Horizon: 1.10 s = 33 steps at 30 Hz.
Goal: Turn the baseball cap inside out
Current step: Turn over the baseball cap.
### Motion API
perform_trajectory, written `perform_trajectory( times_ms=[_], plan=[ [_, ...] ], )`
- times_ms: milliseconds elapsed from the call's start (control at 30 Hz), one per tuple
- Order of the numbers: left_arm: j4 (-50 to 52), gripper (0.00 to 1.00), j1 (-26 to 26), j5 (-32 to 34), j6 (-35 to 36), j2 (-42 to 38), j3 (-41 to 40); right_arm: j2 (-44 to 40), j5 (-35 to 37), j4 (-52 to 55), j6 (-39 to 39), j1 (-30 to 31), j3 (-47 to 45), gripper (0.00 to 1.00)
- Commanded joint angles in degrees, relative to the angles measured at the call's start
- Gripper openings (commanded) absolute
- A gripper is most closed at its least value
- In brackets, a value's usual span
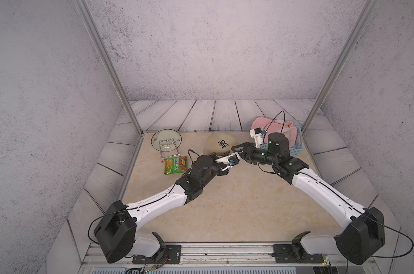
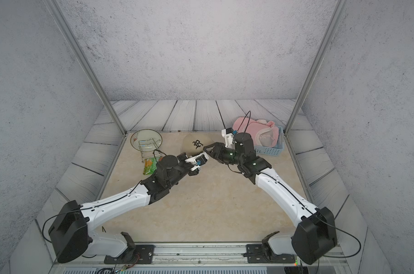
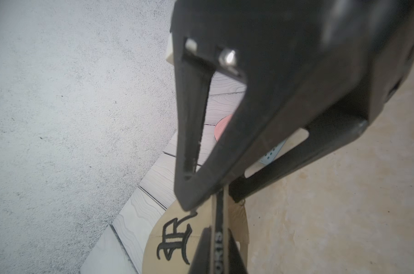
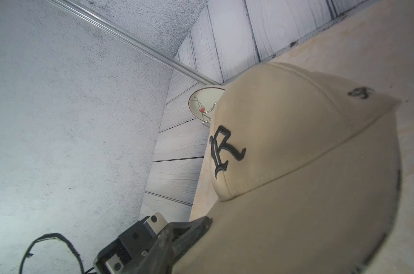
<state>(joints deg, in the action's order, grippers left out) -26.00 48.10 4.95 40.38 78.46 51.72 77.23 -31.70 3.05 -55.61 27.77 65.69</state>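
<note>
Fabric, beige and stitched in panels with a black embroidered R, forms the baseball cap point(image 4: 296, 142), which is held up above the far middle of the marbled table point(image 1: 225, 201), between both claws. Only the left wrist view shows the left gripper point(image 3: 215, 197) pressed together on a thin cap edge bearing a lettered black band. Only the right wrist view shows the curved brim covering the right gripper point(image 1: 235, 146): both its fingers are hidden, so I cannot tell its spread. Far right, a perforated blue basket point(image 1: 297, 146) holds pink cloth point(image 1: 272, 125).
</note>
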Motion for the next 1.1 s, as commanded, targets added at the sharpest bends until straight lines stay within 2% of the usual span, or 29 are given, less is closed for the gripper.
perform_trajectory(
  times_ms=[0, 100, 233, 300, 367, 567, 667, 767, 933, 1067],
  plan=[
    [-2.48, 0.07, 1.82, -2.13, 3.39, -2.18, -0.54, 1.79, 0.39, -3.01, 0.27, -0.72, -1.56, 0.31],
    [-1.01, 0.15, 1.83, -1.87, 4.18, -3.58, -0.99, 2.27, -0.37, -4.23, -0.10, -1.63, -2.72, 0.17],
    [2.61, 0.37, 1.83, -2.47, 5.07, -6.02, -1.61, 3.16, -2.25, -4.03, 0.77, -2.74, -3.19, 0.02],
    [6.43, 0.54, 1.78, -2.97, 5.48, -7.76, -1.63, 3.97, -3.09, -3.51, 2.42, -3.28, -3.17, 0.00],
    [8.12, 0.62, 1.80, -1.70, 2.92, -9.40, -1.80, 4.90, -3.64, -3.11, 4.47, -3.85, -3.27, 0.00],
    [8.29, 0.71, 1.33, 7.35, -9.30, -15.70, -3.65, 9.06, -6.37, -7.90, 12.72, -4.60, -4.57, 0.00],
    [9.12, 0.75, 0.68, 12.22, -17.45, -18.89, -4.69, 12.95, -9.97, -6.76, 16.81, -4.85, -2.28, 0.00],
    [9.28, 0.80, -0.22, 18.04, -25.80, -21.96, -6.46, 18.11, -16.81, -3.41, 19.51, -5.48, 2.69, 0.00],
    [11.39, 0.80, -2.53, 17.57, -35.75, -26.43, -9.52, 25.29, -23.10, -5.41, 19.57, -5.92, 7.55, 0.00],
    [13.82, 0.81, -3.95, 16.97, -38.51, -27.79, -10.47, 30.25, -24.85, -4.45, 19.83, -6.65, 12.62, 0.00]
  ],
)
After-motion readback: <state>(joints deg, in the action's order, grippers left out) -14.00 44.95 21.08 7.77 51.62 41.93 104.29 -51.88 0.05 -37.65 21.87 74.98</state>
